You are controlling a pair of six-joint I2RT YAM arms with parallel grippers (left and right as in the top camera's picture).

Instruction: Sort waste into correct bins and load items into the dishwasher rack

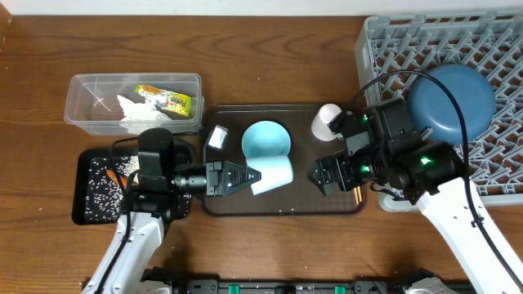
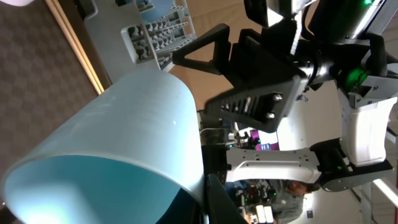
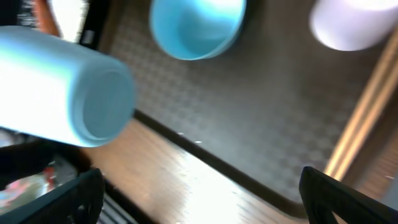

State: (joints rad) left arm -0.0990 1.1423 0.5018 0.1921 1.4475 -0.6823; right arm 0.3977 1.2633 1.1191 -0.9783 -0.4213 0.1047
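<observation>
**Left gripper clamping the pale-blue cup over the brown tray**

At the centre of the overhead view, the left gripper (image 1: 255,175) is holding the small pale-blue cup (image 1: 274,174), its jaws closed on the rim. The smooth, matte cylinder is lying sideways, with its flat round base pointing towards the right gripper (image 1: 319,175). That gripper is hovering just beside it, its dark jaws standing wide apart with nothing between them.

Both are sitting over the brown serving tray (image 1: 233,204), a rounded rectangle with a fine woven texture. On it, the small light-blue bowl (image 1: 266,140) is resting upright just above the cup. The glossy white cup (image 1: 327,120) is standing upside down near the tray's upper right corner. The thin wooden chopsticks (image 3: 357,130) are lying along its right edge.

At the upper right, the big dark-blue bowl (image 1: 451,102) is sitting dome-up in the grey lattice dishwasher rack (image 1: 384,49). At the upper left, the clear tub (image 1: 82,102) is holding the crumpled tissue (image 1: 135,110) and the crinkled foil wrapper (image 1: 167,98). Below it, the black tray (image 1: 86,163) is carrying scattered rice grains (image 1: 102,196) on the wooden table (image 1: 270,49).
</observation>
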